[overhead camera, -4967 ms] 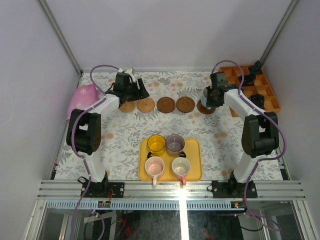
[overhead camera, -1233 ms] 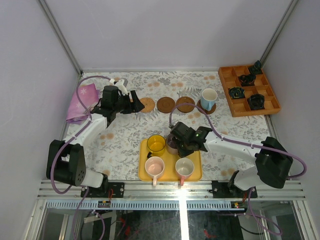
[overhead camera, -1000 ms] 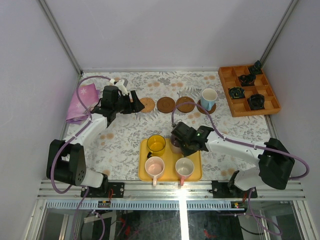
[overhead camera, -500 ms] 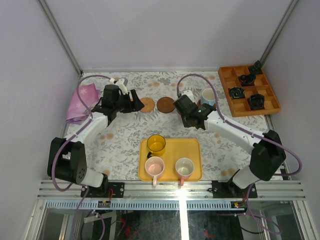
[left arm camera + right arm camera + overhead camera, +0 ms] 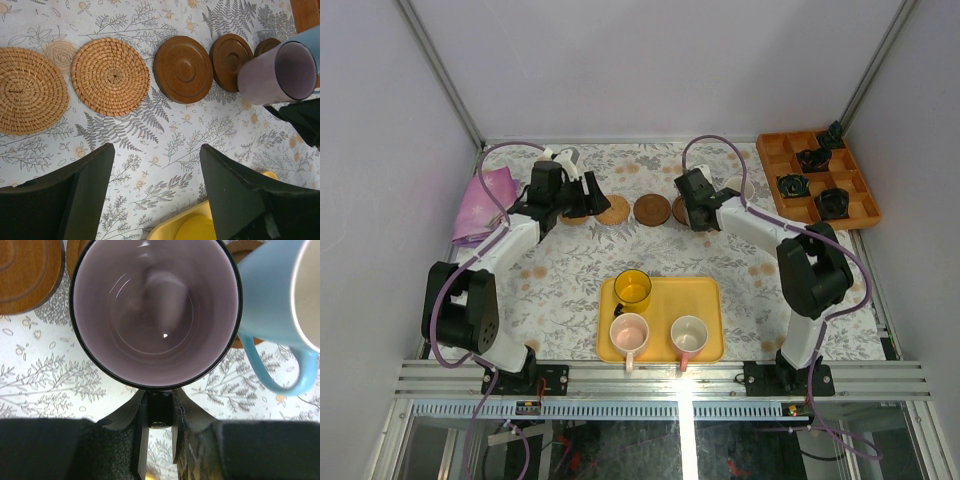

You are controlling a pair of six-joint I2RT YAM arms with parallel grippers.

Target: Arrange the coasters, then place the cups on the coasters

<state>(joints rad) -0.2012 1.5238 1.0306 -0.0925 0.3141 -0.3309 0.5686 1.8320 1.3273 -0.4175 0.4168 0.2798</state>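
Top external view: five coasters lie in a row on the bench, at 12 o'clock of the tray. The yellow cup and two pink cups stand on the tray.
Right fingers: narrow, pinched on the near side of the purple cup, probably on its handle.
Purple cup: over the dark coaster second from the row's 3 o'clock end. I cannot tell whether its base touches yet.
Blue cup: just at 3 o'clock of the purple cup, on the end coaster, with the two walls very close.
Left fingers: wide and empty, over the two tan coasters.
Step in hand: most likely seating the purple cup.
How to do it well: centre the base over the disc's ring and keep the cup upright. Favour the 9 o'clock side a little so it does not nudge the blue cup. Lower until it bears, open only enough to free the handle, then back out toward 6 o'clock rather than sideways.
Risk: the thin disc may slide if the cup lands on its edge.
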